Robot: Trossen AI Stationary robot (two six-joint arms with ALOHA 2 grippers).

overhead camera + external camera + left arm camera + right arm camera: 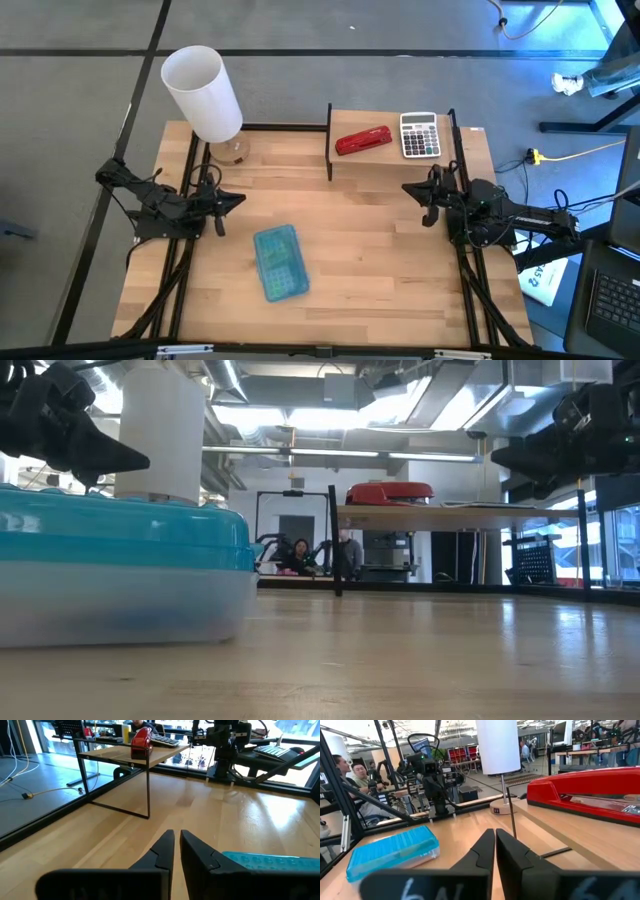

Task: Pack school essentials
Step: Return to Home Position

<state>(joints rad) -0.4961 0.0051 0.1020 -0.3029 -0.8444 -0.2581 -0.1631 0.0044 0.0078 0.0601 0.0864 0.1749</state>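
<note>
A closed, translucent blue case [278, 262] lies flat on the wooden table, near its front middle; it also shows in the low view [110, 575], the left wrist view [272, 862] and the right wrist view [390, 851]. The loose school items are out of view. My left gripper [240, 200] hovers at the table's left, shut, fingers [176, 842] pointing toward the right side, apart from the case. My right gripper [408, 187] hovers at the table's right, shut [495, 840], pointing left, beside the small shelf.
A small raised wooden shelf [400, 125] at the far right carries a red stapler [363, 141] and a grey calculator [419, 135]. A white lamp [203, 92] stands at the far left. Bare wood lies between the arms. People sit in the room beyond [350, 775].
</note>
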